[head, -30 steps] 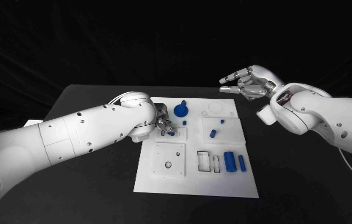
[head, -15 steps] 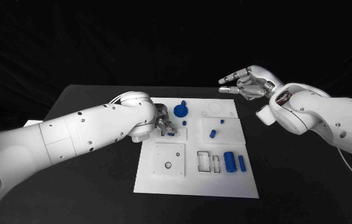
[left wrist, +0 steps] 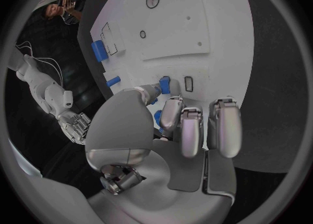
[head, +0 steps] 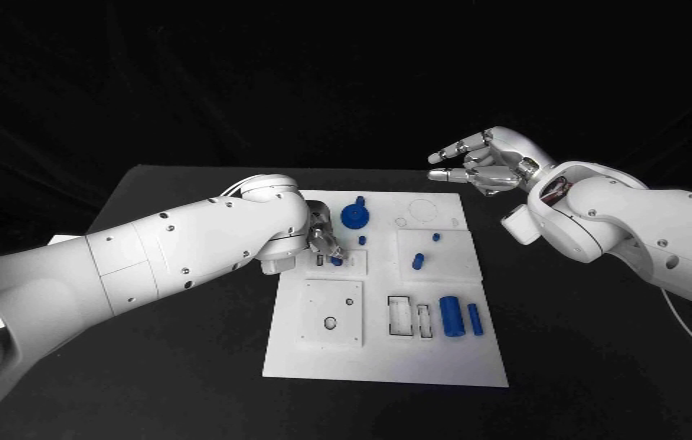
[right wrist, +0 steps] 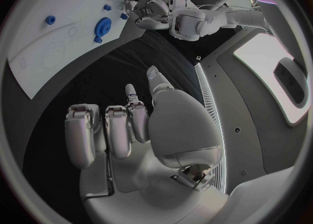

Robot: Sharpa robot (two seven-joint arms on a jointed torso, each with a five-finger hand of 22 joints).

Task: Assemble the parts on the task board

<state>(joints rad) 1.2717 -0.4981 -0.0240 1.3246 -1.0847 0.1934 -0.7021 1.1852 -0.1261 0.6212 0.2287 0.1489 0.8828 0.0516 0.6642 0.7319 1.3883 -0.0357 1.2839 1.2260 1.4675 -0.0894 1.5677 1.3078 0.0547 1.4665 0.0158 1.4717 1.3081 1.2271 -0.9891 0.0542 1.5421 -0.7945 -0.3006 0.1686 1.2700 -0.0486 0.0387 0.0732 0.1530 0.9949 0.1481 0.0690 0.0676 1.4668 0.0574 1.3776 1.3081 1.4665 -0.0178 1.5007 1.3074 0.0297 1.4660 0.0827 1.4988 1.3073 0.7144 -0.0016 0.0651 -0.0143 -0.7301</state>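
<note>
The white task board lies in the middle of the black table. My left hand is low over the board's upper left part and pinches a small blue part between thumb and a finger, right beside a small rectangular slot. A second small blue piece lies beside the hand. My right hand hangs raised beyond the board's far right corner, fingers apart and holding nothing; the right wrist view shows the same hand empty.
On the board lie a blue round disc with a knob, a short blue peg, a tiny blue piece and two blue cylinders near the right edge. A raised square plate has holes; two rectangular recesses sit beside it.
My left arm has shifted slightly while its hand stays at the same spot on the board with the blue part. The right hand has not moved.
</note>
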